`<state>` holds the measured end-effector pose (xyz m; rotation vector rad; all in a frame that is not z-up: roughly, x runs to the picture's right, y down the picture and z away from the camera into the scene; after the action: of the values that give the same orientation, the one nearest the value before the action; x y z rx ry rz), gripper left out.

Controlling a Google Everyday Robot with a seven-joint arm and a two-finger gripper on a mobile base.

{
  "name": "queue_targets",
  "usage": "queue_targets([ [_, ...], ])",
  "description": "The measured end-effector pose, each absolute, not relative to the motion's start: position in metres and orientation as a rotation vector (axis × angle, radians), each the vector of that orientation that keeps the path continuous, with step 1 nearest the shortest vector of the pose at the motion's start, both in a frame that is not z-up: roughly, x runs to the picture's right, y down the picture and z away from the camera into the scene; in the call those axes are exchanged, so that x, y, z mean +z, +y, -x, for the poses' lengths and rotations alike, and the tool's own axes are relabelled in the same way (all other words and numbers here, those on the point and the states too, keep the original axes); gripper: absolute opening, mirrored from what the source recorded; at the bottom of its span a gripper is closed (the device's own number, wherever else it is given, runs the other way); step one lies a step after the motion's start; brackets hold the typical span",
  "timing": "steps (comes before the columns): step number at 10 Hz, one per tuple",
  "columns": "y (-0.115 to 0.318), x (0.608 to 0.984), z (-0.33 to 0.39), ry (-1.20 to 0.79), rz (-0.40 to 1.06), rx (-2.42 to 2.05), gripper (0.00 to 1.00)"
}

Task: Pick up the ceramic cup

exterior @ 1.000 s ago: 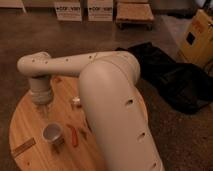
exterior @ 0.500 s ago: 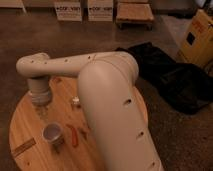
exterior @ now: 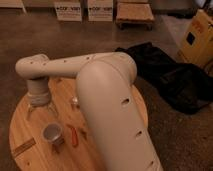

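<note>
The frame is filled mostly by the robot's pale arm (exterior: 107, 100), whose thick link is seen rising from the lower right and bending left over the round wooden table (exterior: 20, 131). A heap of black fabric (exterior: 170, 75) is spread on the floor to the right of the table, and a yellow object (exterior: 197, 37) is seen beyond it at the right edge.

The gripper (exterior: 41, 113) is held over the left part of the table, pointing down, with its fingers spread wide and nothing between them. The ceramic cup (exterior: 51, 132) is stood upright on the table just in front of and slightly right of the gripper, apart from it. A thin red-orange stick (exterior: 74, 136) is laid just right of the cup, and a small silvery object (exterior: 75, 102) is found farther back, beside the arm. A flat wooden strip (exterior: 23, 147) is laid near the table's front left edge.

Against the frames from half a second and a second ago, the gripper's fingers are opened wide: the arm's pose is nearly matched, and the cup is kept in the same spot.
</note>
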<state>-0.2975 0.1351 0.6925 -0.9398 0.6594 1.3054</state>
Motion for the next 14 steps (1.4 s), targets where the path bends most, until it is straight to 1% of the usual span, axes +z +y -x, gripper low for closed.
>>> queue_targets([
  [9,0.143,0.696,0.304,0.656,0.968,1.314,0.81],
  [10,0.144,0.697,0.303,0.661,0.970,1.312,0.78],
  [11,0.142,0.696,0.301,0.662,0.968,1.305,0.68],
  [12,0.142,0.696,0.299,0.665,0.968,1.301,0.62],
  [13,0.144,0.698,0.301,0.661,0.973,1.304,0.71],
  [14,0.147,0.699,0.305,0.658,0.976,1.301,0.89],
])
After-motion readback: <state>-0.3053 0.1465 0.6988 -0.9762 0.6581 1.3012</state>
